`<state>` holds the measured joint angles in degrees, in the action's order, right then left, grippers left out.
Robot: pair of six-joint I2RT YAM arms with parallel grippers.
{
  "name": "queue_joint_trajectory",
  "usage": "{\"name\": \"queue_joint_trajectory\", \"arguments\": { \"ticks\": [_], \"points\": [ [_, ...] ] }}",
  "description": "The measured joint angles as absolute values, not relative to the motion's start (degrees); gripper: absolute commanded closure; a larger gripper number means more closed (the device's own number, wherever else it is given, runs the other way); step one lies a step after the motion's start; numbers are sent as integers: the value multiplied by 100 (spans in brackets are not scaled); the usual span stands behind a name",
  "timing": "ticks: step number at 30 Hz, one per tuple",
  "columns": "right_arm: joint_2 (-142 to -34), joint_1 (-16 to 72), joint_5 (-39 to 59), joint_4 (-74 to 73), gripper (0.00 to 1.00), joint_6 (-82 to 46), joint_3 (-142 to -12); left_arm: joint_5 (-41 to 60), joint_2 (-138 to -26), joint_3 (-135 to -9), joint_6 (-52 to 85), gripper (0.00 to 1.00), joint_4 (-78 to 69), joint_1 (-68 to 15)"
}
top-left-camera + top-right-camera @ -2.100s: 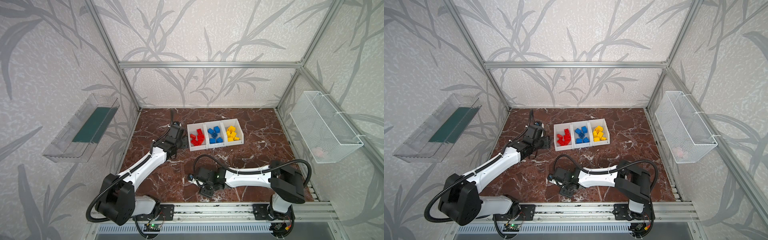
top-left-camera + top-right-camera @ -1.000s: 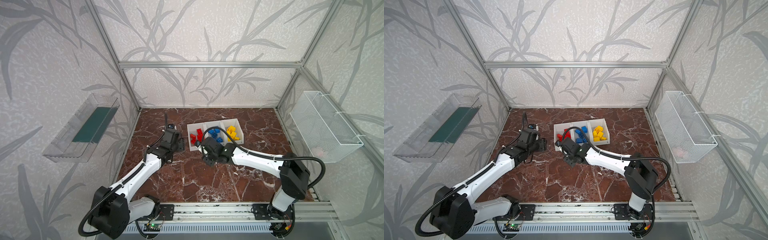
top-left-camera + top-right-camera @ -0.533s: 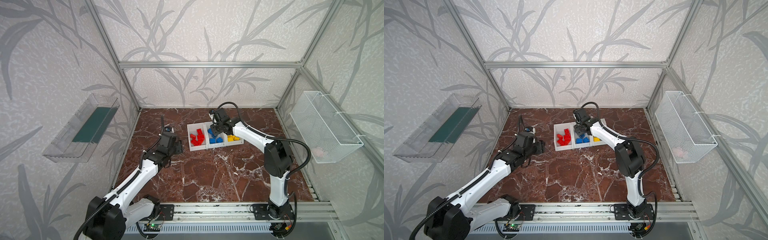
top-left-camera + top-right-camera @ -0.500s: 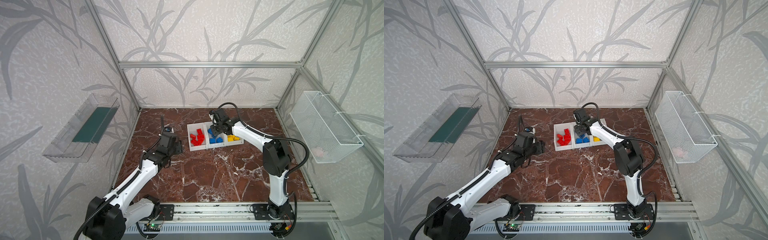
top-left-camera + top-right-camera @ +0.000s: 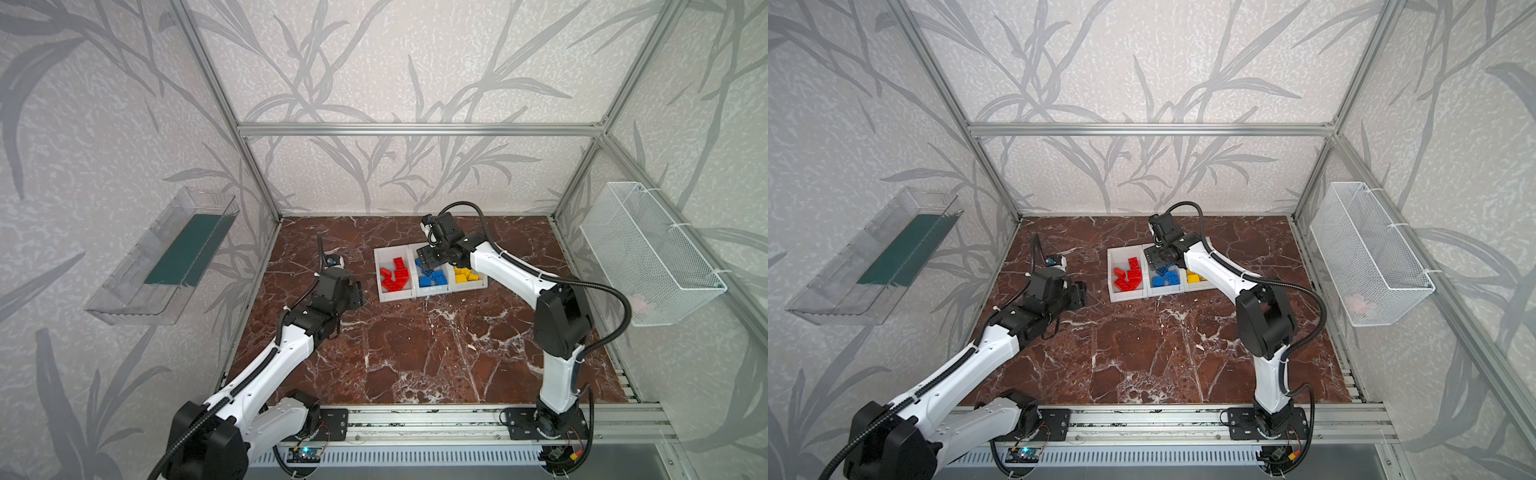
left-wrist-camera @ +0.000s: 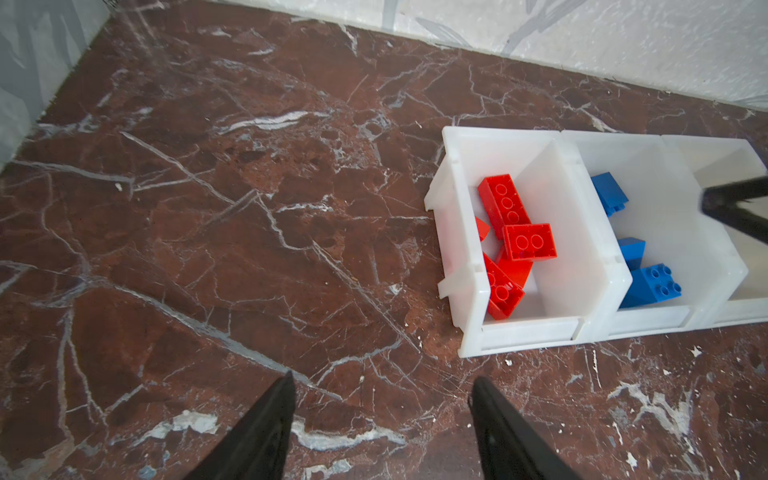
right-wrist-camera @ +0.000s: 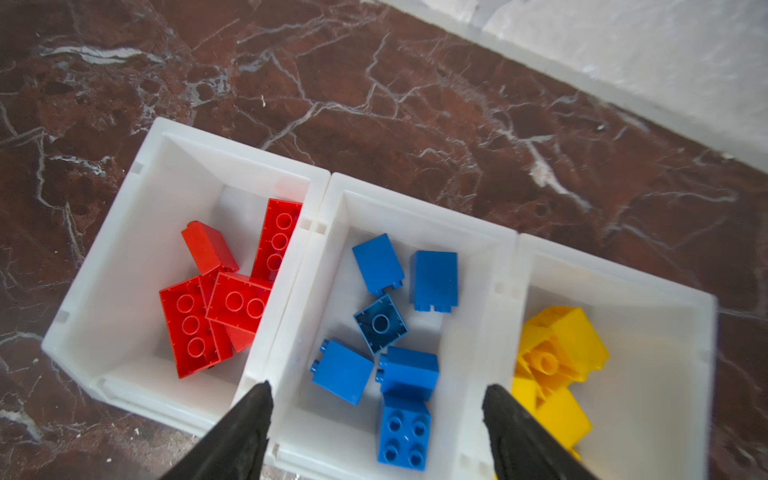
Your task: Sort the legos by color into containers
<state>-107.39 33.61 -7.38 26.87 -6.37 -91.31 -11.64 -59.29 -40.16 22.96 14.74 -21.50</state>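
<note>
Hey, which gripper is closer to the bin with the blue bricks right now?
Right. The right gripper hangs open directly above the blue bin. The left gripper is off on the far side of the red bin, over the table.

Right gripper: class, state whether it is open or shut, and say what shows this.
Open. The right gripper has its fingers spread wide over the middle bin, clamping nothing.

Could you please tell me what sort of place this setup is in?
Most likely a robotics lab test cell: an aluminium frame encloses a marble-patterned tabletop, two robot arms are mounted on a rail at its front, and white bins hold colour-sorted bricks.
</note>
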Motion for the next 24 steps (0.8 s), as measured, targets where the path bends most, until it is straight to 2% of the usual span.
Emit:
{"name": "queue_joint_trajectory", "arguments": {
  "ticks": [5,10,15,19,24],
  "points": [
    [-8711,3107,-1035,1712,11,-613,-7321,-1909,-5542,-3461,1907,16,762,-2053],
    [-6554,2244,-1437,521,0,-615,-5148,-2891,-5363,-2596,1542,8,-276,-1785],
    [-5166,1323,-1769,-392,1,-403,-2998,-3400,-5736,-2198,1151,5,-1076,-1496],
    [-5168,1068,-1817,-1055,1,-246,-1903,-3588,-6584,-2069,904,3,-2233,-1341],
    [-6584,878,-1811,-2106,1,-163,-1734,-3406,-7655,-1999,631,1,-3297,-1007]
  ]
}}
